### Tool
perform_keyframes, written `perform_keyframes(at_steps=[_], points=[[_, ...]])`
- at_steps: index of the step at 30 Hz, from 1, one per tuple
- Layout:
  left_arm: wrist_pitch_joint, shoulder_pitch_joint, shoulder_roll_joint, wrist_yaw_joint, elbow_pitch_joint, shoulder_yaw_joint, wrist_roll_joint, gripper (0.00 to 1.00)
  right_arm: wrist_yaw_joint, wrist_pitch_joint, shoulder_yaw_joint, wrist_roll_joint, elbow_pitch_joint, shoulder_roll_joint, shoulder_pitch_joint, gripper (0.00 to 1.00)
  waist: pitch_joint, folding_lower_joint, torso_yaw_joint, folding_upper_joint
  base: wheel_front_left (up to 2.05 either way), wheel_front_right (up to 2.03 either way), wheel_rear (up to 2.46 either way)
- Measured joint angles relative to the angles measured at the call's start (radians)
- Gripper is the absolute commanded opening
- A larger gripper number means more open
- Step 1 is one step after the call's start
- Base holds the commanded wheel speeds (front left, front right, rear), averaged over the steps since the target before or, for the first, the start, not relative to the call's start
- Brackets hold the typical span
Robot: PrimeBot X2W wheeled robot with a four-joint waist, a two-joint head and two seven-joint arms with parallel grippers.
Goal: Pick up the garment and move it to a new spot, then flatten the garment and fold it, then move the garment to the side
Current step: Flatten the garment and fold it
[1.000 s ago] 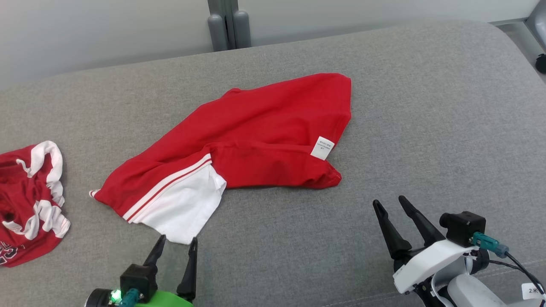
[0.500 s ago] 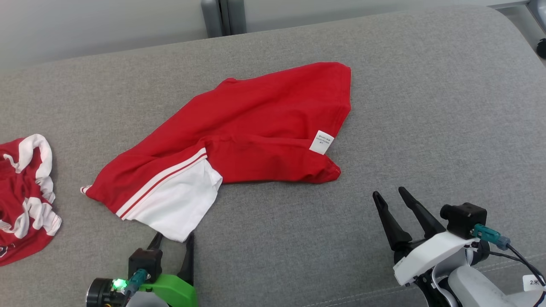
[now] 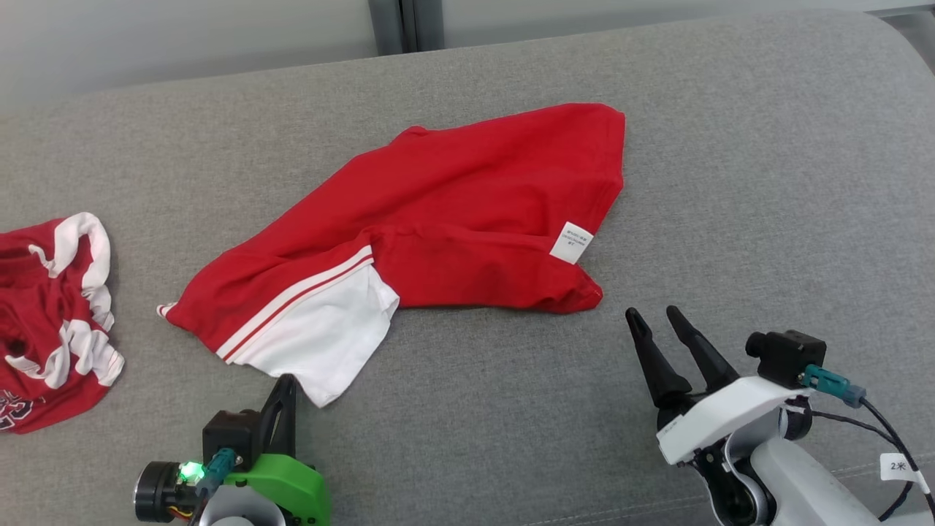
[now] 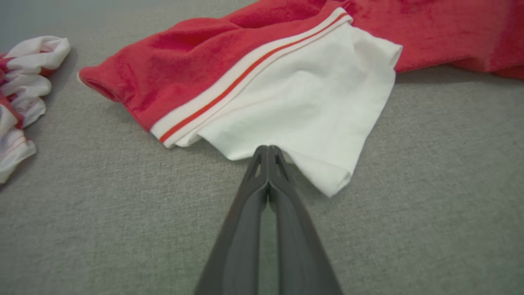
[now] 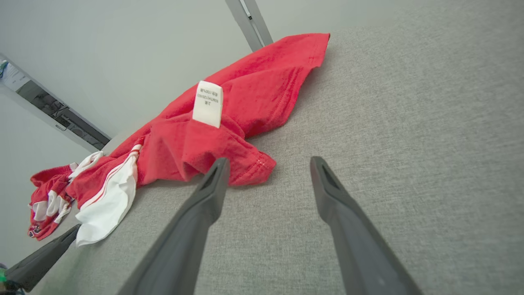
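Grey cushion [image 3: 767, 183], wide. Red garment [image 3: 475, 190]: crumpled, centre of frame, white hem toward lower left. Left gripper [image 3: 286, 380]: fingers pressed together on that hem (apparently a pinch for lifting); a second ago they were spread. Right gripper [image 3: 650, 313]: parted, empty, lower right, near the garment's corner.

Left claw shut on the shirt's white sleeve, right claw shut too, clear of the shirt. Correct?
Not quite: the right claw is open, its fingers spread apart in the right wrist view. The rest holds: it is clear of the shirt, and the left claw is shut on the white sleeve.
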Motion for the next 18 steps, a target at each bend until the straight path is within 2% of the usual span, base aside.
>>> perform_keyframes(at_steps=[4,8,9,10,14,18], points=[[0.000,0.004,-0.012,-0.041,-0.033,0.012,0.002,0.00,0.000,0.003,0.033,0.109,0.059,-0.003,-0.034,1.00,0.003,0.0000,0.021,0.0000,0.00,0.00,0.00],[0.000,0.008,-0.037,-0.085,0.016,0.005,-0.021,0.00,0.000,0.002,0.064,0.140,0.103,-0.029,-0.061,1.00,0.007,0.0000,0.043,0.0000,0.00,0.00,0.00],[0.003,0.011,-0.051,-0.093,0.031,0.017,-0.050,0.38,0.000,0.002,0.074,0.143,0.110,-0.030,-0.064,1.00,0.008,0.0000,0.045,0.0000,0.00,0.00,0.00],[0.003,0.013,-0.060,-0.101,0.039,0.026,-0.079,1.00,0.000,0.002,0.078,0.147,0.116,-0.032,-0.065,1.00,0.011,0.0000,0.046,0.0000,0.00,0.00,0.00],[0.031,0.012,-0.100,-0.138,0.047,0.057,-0.227,1.00,0.000,0.001,0.088,0.159,0.130,-0.044,-0.072,1.00,0.020,0.0000,0.044,0.0000,0.00,0.00,0.00],[0.049,0.009,-0.106,-0.155,0.044,0.050,-0.306,1.00,0.000,0.001,0.079,0.159,0.127,-0.048,-0.075,1.00,0.026,0.0000,0.035,0.0000,0.00,0.00,0.00]])
